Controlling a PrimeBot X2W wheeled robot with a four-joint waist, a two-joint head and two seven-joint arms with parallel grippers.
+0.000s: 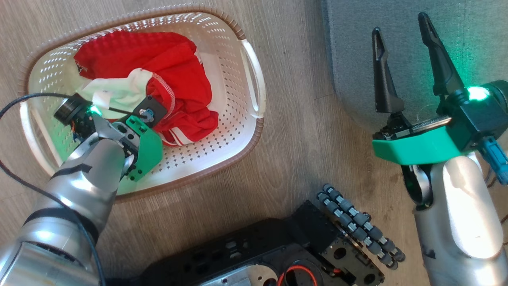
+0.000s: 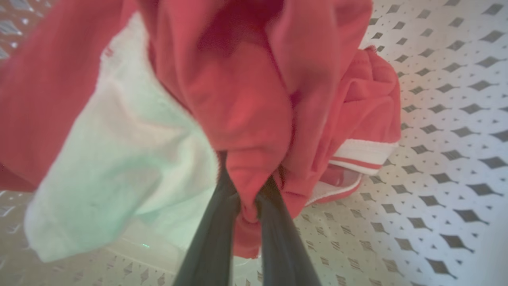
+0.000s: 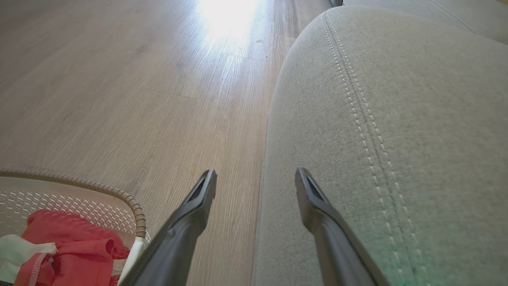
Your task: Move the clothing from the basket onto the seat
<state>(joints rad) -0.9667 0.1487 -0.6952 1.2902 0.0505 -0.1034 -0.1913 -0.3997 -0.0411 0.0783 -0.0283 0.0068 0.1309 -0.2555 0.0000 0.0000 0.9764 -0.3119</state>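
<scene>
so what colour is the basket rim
Brown, with a woven look: the basket rim shows best in the head view.

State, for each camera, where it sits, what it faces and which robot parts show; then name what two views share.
Head: above, looking down at basket, floor, seat; left arm and right arm show.
Left wrist: inside the basket, facing clothing pinched by left gripper.
Right wrist: low, facing seat and floor past open right gripper.
Shared: basket with clothing.
</scene>
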